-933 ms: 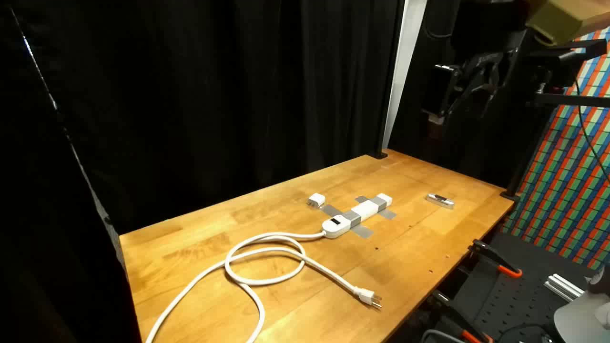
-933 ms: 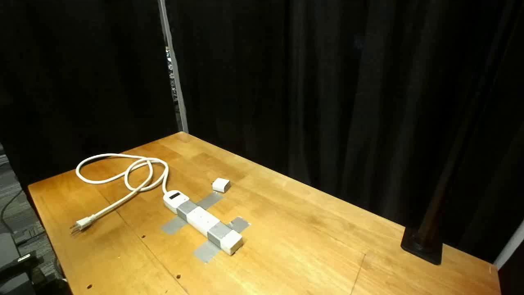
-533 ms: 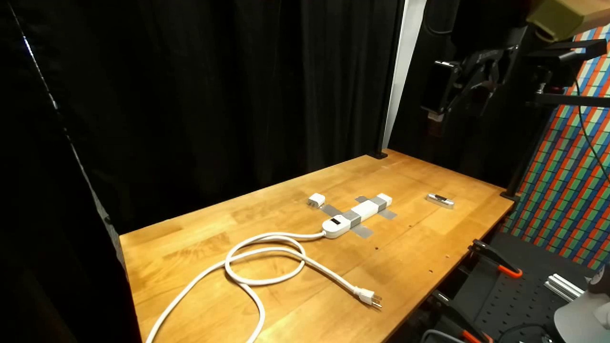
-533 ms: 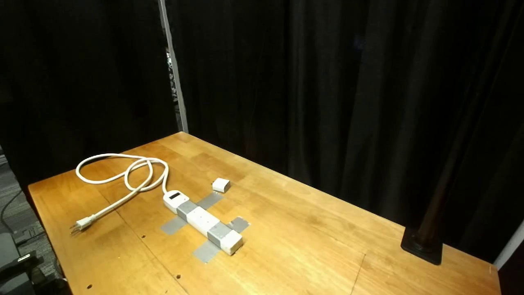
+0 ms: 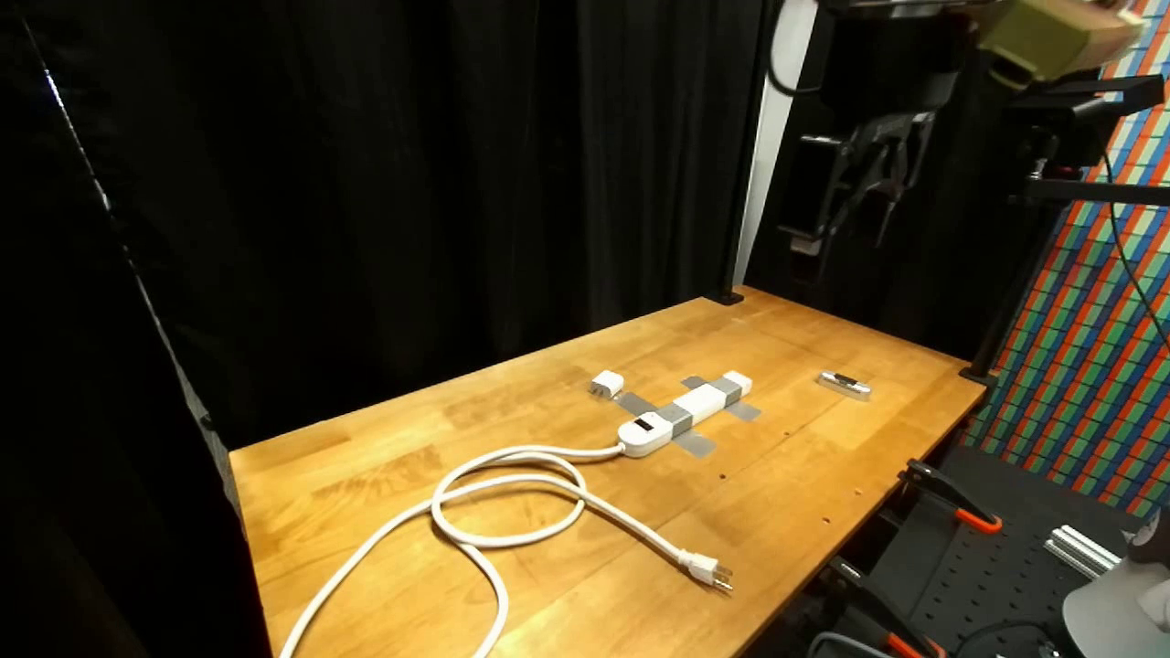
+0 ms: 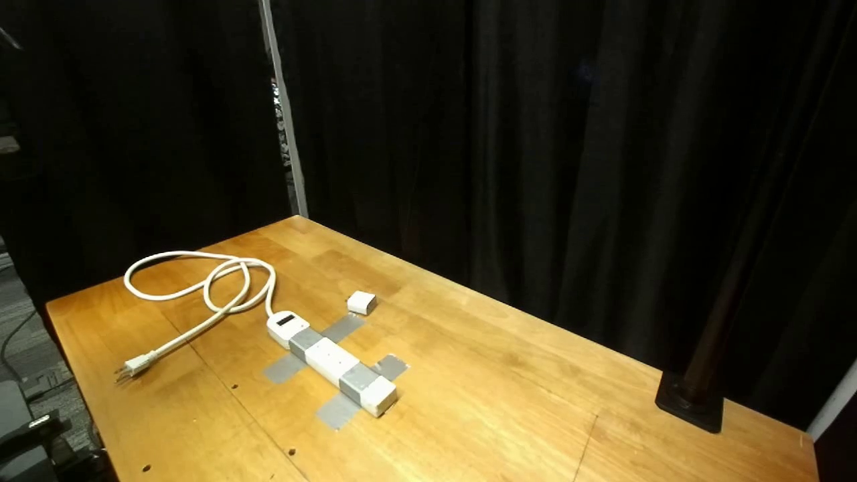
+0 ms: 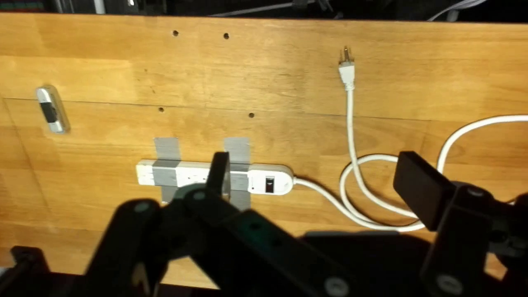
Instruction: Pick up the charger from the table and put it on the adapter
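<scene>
Pickup is pending, I'm guessing: the spread hand (image 7: pixel 317 177) is hovering empty, the pronged charger (image 5: pixel 607 384) lying well below it, near the power strip (image 5: pixel 700 403); next move is likely needing alignment, then descent.

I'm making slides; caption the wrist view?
Open jaws; beyond them, a strip taped to the table, its cable looped.

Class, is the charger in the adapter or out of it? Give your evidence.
Out. In both exterior views the charger lies on the table, apart from the adapter; its bare prongs show in an exterior view.
</scene>
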Robot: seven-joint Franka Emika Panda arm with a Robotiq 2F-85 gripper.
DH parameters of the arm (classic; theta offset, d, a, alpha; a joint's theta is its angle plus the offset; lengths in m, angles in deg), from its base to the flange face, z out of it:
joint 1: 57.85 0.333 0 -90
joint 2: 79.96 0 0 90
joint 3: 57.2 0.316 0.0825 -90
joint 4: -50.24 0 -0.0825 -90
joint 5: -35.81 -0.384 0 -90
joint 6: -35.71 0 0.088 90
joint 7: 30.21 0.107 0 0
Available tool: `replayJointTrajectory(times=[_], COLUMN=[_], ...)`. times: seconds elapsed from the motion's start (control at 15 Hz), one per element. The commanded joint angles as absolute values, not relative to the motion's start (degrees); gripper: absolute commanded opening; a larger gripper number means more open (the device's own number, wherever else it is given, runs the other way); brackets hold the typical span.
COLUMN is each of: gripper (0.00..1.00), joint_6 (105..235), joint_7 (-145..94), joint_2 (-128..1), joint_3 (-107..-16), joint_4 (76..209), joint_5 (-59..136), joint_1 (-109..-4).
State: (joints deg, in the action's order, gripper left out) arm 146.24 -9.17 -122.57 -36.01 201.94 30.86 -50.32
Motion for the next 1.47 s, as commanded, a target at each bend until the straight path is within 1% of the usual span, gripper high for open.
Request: replayJointTrajectory(times=[0.0, 0.27, 0.53, 0.67, 0.73, 0.8, 0.93, 1.4], gripper=[1.00, 1.00, 1.00, 1.00, 1.00, 1.00, 1.00, 1.00], joint_6=[150.0, 155.5, 157.5, 155.4, 152.3, 155.7, 154.3, 153.7], joint_7=[-14.4, -24.5, -39.2, -47.9, -50.8, -44.5, -48.8, -49.5], joint_2=[-109.0, -98.9, -92.3, -90.0, -88.8, -91.2, -89.4, -88.8], joint_3=[-38.1, -40.9, -45.1, -47.9, -49.1, -47.1, -48.8, -48.9], joint_4=[195.3, 191.8, 189.7, 188.6, 187.7, 190.6, 189.7, 188.9], joint_5=[28.0, 28.5, 27.9, 25.9, 24.1, 27.0, 25.6, 25.4], joint_1=[-47.7, -45.3, -44.5, -45.0, -45.3, -45.2, -45.7, -45.6])
